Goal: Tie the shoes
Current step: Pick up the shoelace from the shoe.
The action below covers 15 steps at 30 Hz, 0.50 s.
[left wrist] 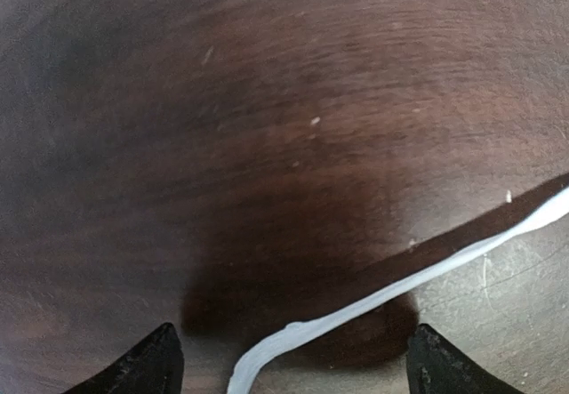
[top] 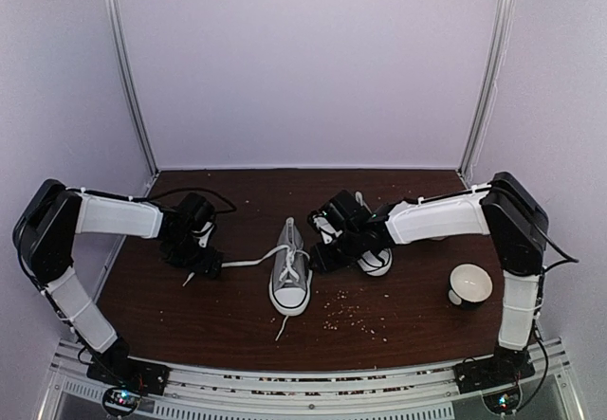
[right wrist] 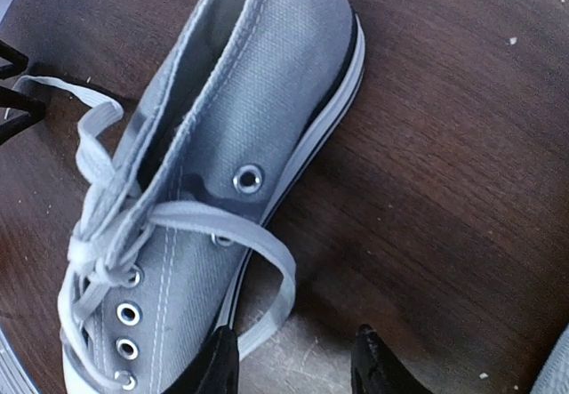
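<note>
Top view. Left arm base (top: 121, 374) and right arm base (top: 493, 373) are sitting closest to the lens. Beyond them the centre shoe (top: 290, 278) is lying on the table (top: 190, 316), toe cap toward the bases. I am taking it as my landmark. The second shoe (top: 377, 261) is lying just right of it, partly under my right arm. My left gripper (top: 197, 263) is reaching down to the table left of the centre shoe, at the far end of a stretched lace (top: 242, 263). My right gripper (top: 324, 252) is hanging just beside its right flank. A white cup (top: 469, 284) is standing well to the right.

Left wrist view. Fingertips (left wrist: 156, 363) are standing wide apart and gripping nothing. The lace is running flat on the wood between them.

Right wrist view. Fingertips (right wrist: 218, 363) are standing partly apart over bare wood beside the sole. A lace loop (right wrist: 280, 265) is drooping against one tip, and it is not pinched as far as I can see.

Handling, my judgement: the shoe is looking light and soft-walled, so a tug will probably be dragging it. The lace is limp, flat and thin. I am planning to pinch it low, near the free end, and to be pulling gently.
</note>
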Tool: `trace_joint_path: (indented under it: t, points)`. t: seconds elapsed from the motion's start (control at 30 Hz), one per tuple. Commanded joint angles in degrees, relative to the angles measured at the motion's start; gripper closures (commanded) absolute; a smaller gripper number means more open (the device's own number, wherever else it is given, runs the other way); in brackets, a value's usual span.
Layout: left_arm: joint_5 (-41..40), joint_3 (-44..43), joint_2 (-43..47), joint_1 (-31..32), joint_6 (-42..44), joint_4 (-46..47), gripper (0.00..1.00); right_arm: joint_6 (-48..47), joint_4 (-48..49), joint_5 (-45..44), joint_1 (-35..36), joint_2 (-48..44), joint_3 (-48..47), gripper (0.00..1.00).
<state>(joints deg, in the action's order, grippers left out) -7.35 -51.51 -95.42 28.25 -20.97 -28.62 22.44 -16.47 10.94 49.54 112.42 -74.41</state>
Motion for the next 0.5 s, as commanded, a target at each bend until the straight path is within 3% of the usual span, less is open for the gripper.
trace_joint_path:
  t: [0.0, 0.07, 0.1, 0.17, 0.27, 0.4, 0.47]
  points:
    - [2.59, 4.27, 0.27, -0.60, -1.62, 1.02, 0.11, 2.00, 1.49, 0.47, 1.00, 4.11, -4.38, 0.57]
    - [3.11, 5.15, -0.30, -0.63, -1.86, 1.94, 0.18, 1.98, 0.85, 0.02, 1.09, 5.83, -5.57, 0.59]
    - [3.90, 5.18, -0.34, -0.65, -1.65, 2.06, 0.26, 2.17, 0.93, -0.11, 1.09, 6.36, -5.72, 0.60]
    - [5.20, 5.56, 0.19, -0.64, -1.09, 3.11, 0.49, 2.39, 0.95, -0.49, 1.10, 7.03, -5.70, 0.63]
    - [7.78, 6.35, 0.87, -0.63, -0.80, 5.90, 1.00, 2.16, 0.73, -2.04, 1.11, 6.82, -4.96, 0.75]
    - [14.01, 8.50, 2.83, 0.70, -1.89, 11.41, 1.00, 0.42, -1.16, -3.48, 1.13, 5.53, -5.21, 1.00]
    - [13.55, 8.30, 3.92, 4.02, -2.10, 12.26, 1.00, -0.56, -3.19, -4.49, 1.26, 4.02, -5.22, 1.00]
